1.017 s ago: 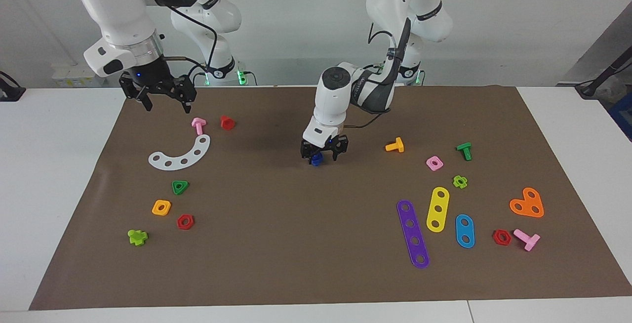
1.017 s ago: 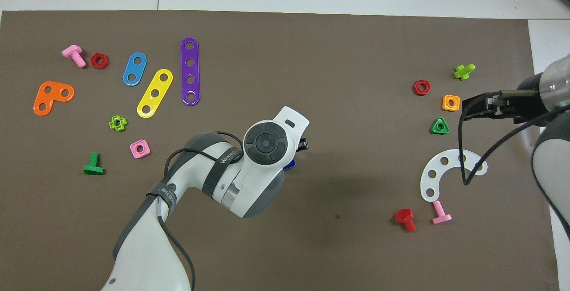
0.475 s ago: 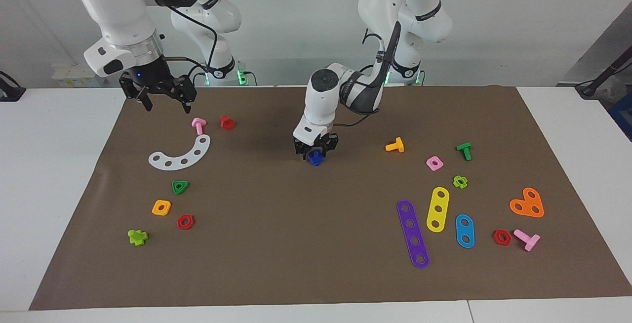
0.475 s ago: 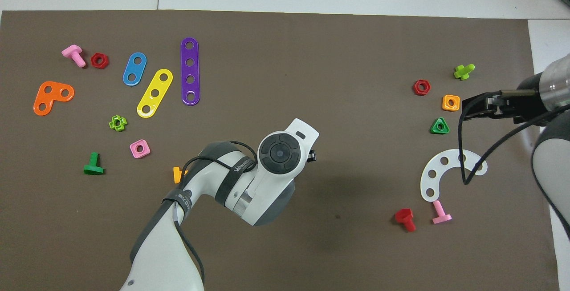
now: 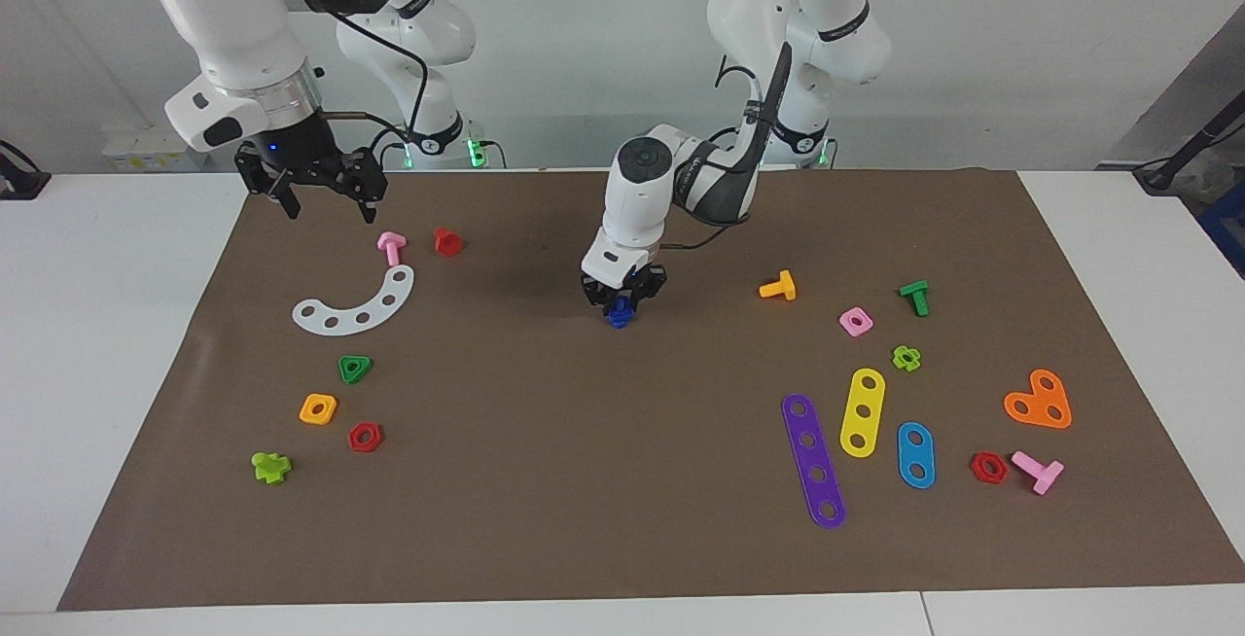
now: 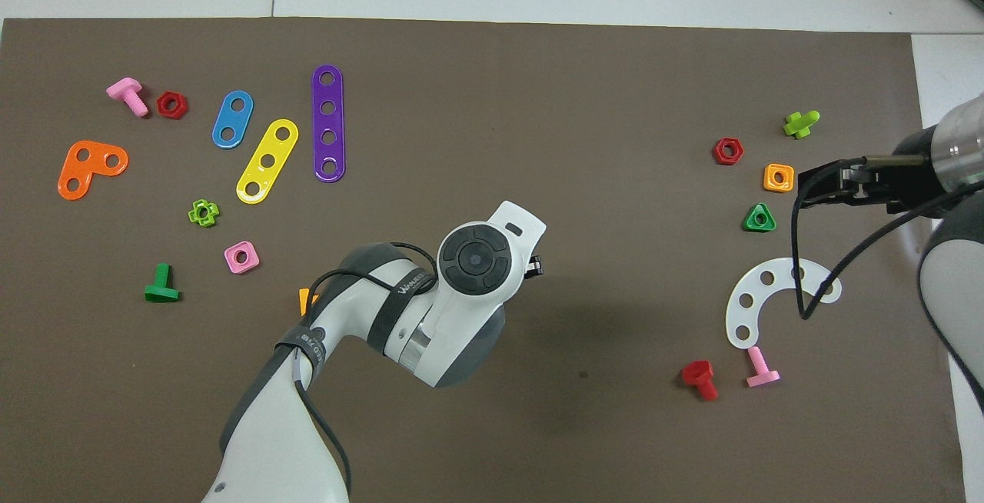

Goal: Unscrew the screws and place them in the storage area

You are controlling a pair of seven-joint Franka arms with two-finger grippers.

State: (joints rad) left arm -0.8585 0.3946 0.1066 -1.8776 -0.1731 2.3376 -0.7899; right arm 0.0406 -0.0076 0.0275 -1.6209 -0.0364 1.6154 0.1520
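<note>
A small blue screw [image 5: 619, 316] sits between the fingers of my left gripper [image 5: 622, 300], low over the middle of the brown mat [image 5: 584, 480]; I cannot tell whether it touches the mat. In the overhead view the left arm's wrist [image 6: 475, 257] hides both the screw and the fingers. My right gripper [image 5: 329, 208] is open and empty, raised over the mat's edge at the right arm's end. It also shows in the overhead view [image 6: 801, 188].
At the right arm's end lie a white arc plate [image 5: 358, 306], a red bolt [image 5: 446, 240], green, orange and red nuts [image 5: 354, 368] and a lime piece [image 5: 271, 466]. At the left arm's end lie an orange bolt [image 5: 779, 286], a green bolt [image 5: 914, 296], flat plates [image 5: 813, 459] and nuts.
My left gripper has come down a little and closed on the blue screw. The right arm has not moved.
</note>
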